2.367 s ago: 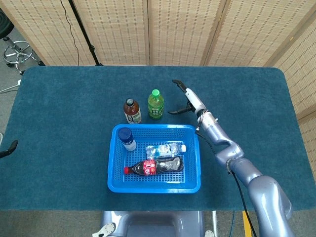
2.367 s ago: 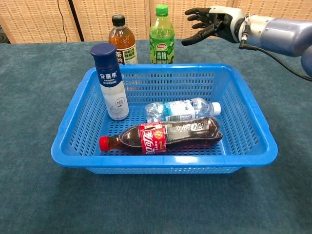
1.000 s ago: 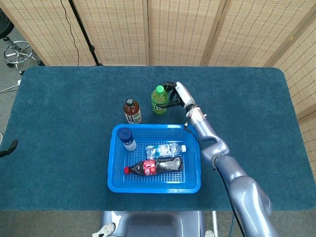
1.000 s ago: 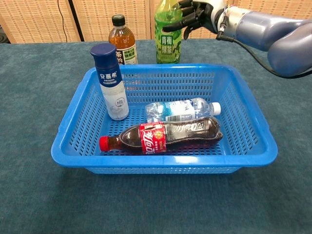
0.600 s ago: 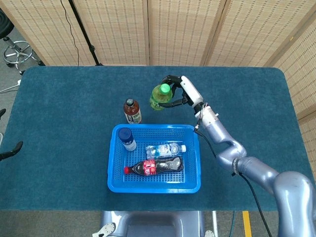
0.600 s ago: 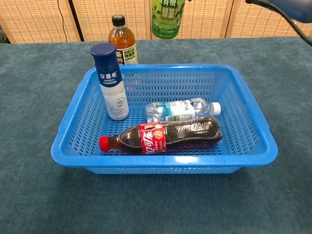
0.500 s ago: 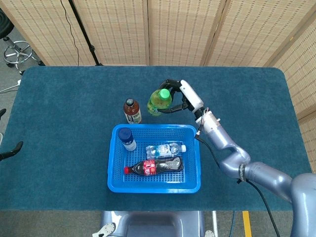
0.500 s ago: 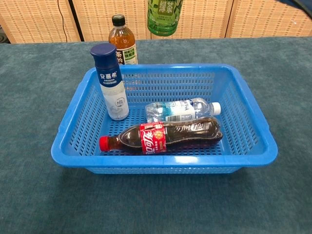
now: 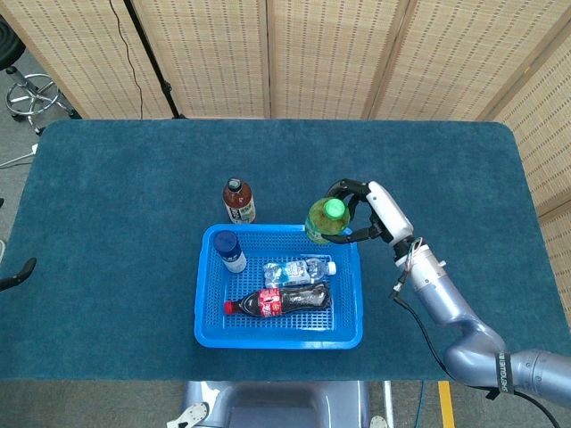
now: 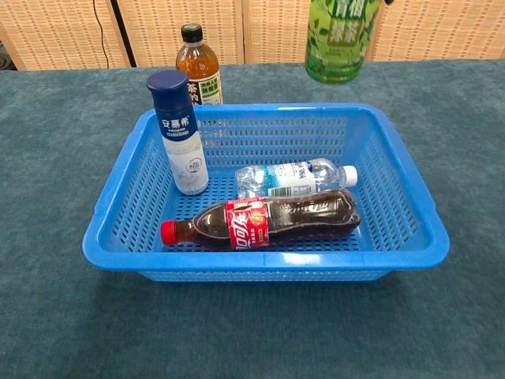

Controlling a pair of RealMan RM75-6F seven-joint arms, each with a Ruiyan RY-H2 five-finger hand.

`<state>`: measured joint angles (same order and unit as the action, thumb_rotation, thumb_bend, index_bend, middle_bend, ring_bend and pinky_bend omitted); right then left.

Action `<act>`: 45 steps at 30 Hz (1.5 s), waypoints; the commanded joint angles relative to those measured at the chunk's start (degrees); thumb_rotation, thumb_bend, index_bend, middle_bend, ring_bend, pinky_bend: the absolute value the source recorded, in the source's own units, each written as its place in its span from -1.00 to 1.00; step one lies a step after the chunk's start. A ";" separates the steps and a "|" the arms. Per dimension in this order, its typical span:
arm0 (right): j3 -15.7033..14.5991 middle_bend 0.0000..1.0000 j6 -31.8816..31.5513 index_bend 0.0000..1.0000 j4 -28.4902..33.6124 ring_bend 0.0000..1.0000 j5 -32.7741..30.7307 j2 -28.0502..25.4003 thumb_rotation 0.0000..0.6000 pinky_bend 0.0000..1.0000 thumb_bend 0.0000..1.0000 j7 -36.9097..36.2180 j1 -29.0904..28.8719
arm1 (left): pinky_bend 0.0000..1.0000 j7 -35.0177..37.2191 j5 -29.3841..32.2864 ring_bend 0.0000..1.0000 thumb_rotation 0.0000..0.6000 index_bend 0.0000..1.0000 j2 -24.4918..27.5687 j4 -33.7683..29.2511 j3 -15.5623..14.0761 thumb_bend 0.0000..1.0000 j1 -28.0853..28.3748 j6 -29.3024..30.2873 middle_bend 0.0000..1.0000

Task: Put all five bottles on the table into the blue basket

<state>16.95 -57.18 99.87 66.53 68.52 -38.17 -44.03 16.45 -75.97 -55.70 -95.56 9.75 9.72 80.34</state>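
Note:
My right hand [image 9: 368, 214] grips the green tea bottle [image 9: 326, 220] and holds it upright in the air over the back right corner of the blue basket [image 9: 207, 325]. In the chest view only the lower part of the green bottle [image 10: 335, 41] shows, above the basket's far rim [image 10: 379, 114]; the hand is cut off there. Inside the basket a blue-capped white bottle [image 10: 178, 133] stands at the left, while a clear water bottle [image 10: 292, 178] and a cola bottle [image 10: 264, 220] lie flat. A brown tea bottle [image 9: 237, 201] stands on the table behind the basket. The left hand just shows at the left edge of the head view.
Woven screens [image 9: 268, 53] close off the far side of the dark blue table [image 9: 107, 205]. A stool [image 9: 31, 94] stands on the floor at far left. The dark tip of my left hand pokes in at the left edge.
My right hand closed on the green bottle, lifted it off the table and carried it right and toward me, from behind the basket to over its back right corner.

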 commanded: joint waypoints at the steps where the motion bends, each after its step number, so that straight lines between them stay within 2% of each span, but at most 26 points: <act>1: -1.07 0.39 1.74 0.20 -0.97 0.18 -1.17 1.26 1.00 0.21 -0.28 -2.33 1.72 | -1.00 0.59 -0.21 -1.00 1.00 -1.00 0.16 0.21 -0.01 -0.48 -0.29 0.26 -1.00; 8: -1.68 0.39 3.28 0.20 -3.15 0.17 0.27 3.42 1.00 0.20 -0.27 -3.64 2.93 | -1.00 0.77 -0.21 -1.00 1.00 -1.00 0.22 0.30 -0.03 -0.48 -0.23 -0.23 -1.00; 11: -1.90 0.29 4.06 0.09 -4.12 0.09 0.91 4.41 1.00 0.14 -0.28 -3.95 3.07 | -1.00 0.61 -0.24 -1.00 1.00 -1.00 0.18 0.28 -0.01 -0.48 -0.22 -0.25 -1.00; 13: -2.26 -0.01 4.92 -0.18 -4.67 -0.18 2.42 4.68 1.00 -0.09 -0.47 -4.80 3.14 | -1.00 0.52 -0.32 -1.00 1.00 -1.00 0.13 0.28 -0.05 -0.48 -0.25 -0.23 -1.00; 15: -3.02 -0.61 5.84 -0.64 -5.29 -0.74 4.64 4.48 1.00 -0.58 -0.88 -5.27 3.10 | -1.00 0.46 -0.35 -1.00 1.00 -1.00 0.09 0.32 -0.09 -0.48 -0.24 -0.31 -1.00; 17: -3.83 -0.93 7.12 -0.91 -5.77 -0.98 6.61 3.82 1.00 -0.89 -1.00 -5.59 2.94 | -1.00 0.45 -0.34 -1.00 1.00 -1.00 0.08 0.38 -0.12 -0.48 -0.18 -0.51 -1.00; 18: -4.44 -1.00 8.05 -0.98 -5.97 -1.00 7.77 3.14 1.00 -0.97 -1.00 -5.20 2.74 | -1.00 0.56 -0.35 -1.00 1.00 -1.00 0.07 0.45 -0.15 -0.48 -0.11 -0.71 -1.00; 21: -5.42 -1.00 8.41 -1.00 -6.52 -1.00 9.90 1.31 1.00 -1.00 -1.00 -1.88 2.64 | -1.00 1.13 -0.61 -1.00 1.00 -1.00 0.05 0.89 -0.18 -0.48 0.18 -1.29 -1.00; 24: -6.05 -1.00 5.98 -1.00 -6.17 -1.00 10.95 -0.14 1.00 -1.00 -1.00 3.61 3.66 | -1.00 2.34 -1.23 -1.00 1.00 -1.00 -0.11 1.65 -0.15 -0.48 0.61 -1.86 -1.00; 32: -8.69 -1.00 -8.92 -1.00 -2.30 -1.00 11.51 -4.29 1.00 -1.00 -1.00 31.45 11.32 | -1.00 9.65 -4.39 -1.00 1.00 -1.00 -0.76 5.55 -0.33 -0.48 2.94 -4.96 -1.00; 36: -10.53 -1.00 -16.01 -1.00 -3.14 -1.00 10.87 -4.25 1.00 -1.00 -1.00 43.05 15.95 | -1.00 14.13 -6.37 -1.00 1.00 -1.00 -2.80 9.33 -0.02 -0.48 5.24 -6.63 -1.00; 40: -11.73 -1.00 -21.24 -1.00 -5.35 -1.00 9.91 -2.87 1.00 -1.00 -1.00 49.55 19.80 | -1.00 21.19 -8.93 -1.00 1.00 -1.00 -4.81 13.50 -0.11 -0.48 7.96 -8.88 -1.00; 45: -12.68 -1.00 -26.20 -1.00 -8.76 -1.00 9.63 -0.81 1.00 -1.00 -1.00 51.26 24.02 | -1.00 29.53 -11.24 -1.00 1.00 -1.00 -6.78 18.20 -0.39 -0.48 11.18 -11.46 -1.00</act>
<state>5.11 -81.54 92.67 76.44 66.67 12.25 -21.79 41.86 -85.34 -60.87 -80.44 9.56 18.55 70.86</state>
